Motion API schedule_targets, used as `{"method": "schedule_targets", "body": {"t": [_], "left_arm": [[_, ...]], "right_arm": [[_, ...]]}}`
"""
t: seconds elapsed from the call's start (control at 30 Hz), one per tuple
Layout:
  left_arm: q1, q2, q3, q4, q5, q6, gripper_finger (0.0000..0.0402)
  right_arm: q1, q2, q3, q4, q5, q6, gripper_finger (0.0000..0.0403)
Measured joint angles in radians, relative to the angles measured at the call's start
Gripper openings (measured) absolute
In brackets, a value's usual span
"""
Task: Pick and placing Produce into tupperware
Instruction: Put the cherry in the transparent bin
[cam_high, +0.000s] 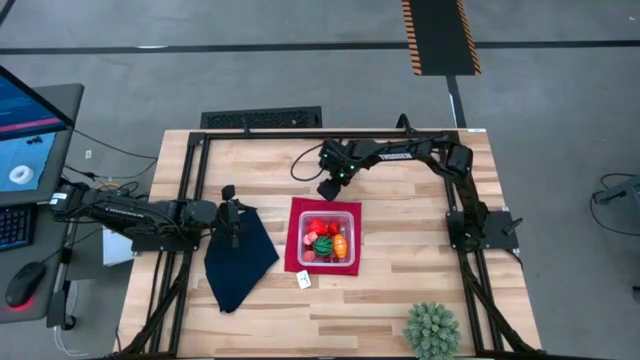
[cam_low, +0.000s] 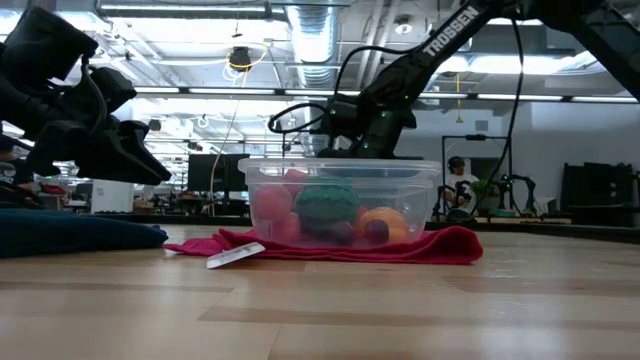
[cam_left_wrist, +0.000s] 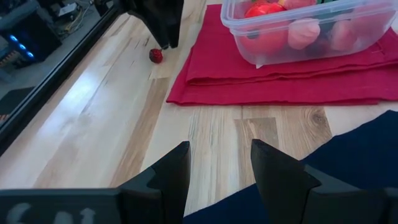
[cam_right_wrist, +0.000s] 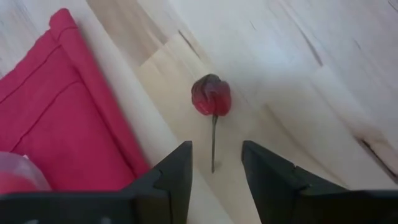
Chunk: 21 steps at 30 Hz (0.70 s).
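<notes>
One tupperware (cam_high: 333, 238), one red mat (cam_high: 294, 262), one navy cloth (cam_high: 238, 262), one spiky plant ball (cam_high: 433, 330), one loose dark red cherry (cam_right_wrist: 212, 96), two arms.

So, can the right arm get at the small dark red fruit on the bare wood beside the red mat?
Probably yes. The right claw is open and points at the fruit, which lies alone on the table, apart from the mat, with nothing between.
</notes>
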Motion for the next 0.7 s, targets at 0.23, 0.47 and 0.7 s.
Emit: {"method": "schedule_targets", "body": {"t": [0.23, 0.47, 0.7], "left_arm": [[0.000, 0.000, 0.000, 0.000, 0.000, 0.000, 0.0160], [0.000, 0.000, 0.000, 0.000, 0.000, 0.007, 0.0160], [0.000, 0.000, 0.000, 0.000, 0.000, 0.010, 0.0160]], "right_arm": [[0.001, 0.034, 0.043, -0.043, 0.012, 0.002, 0.0136], [-0.001, 0.041, 0.080, -0.054, 0.023, -0.023, 0.0016], [0.015, 0.043, 0.177, -0.153, 0.080, -0.056, 0.0010]]}}
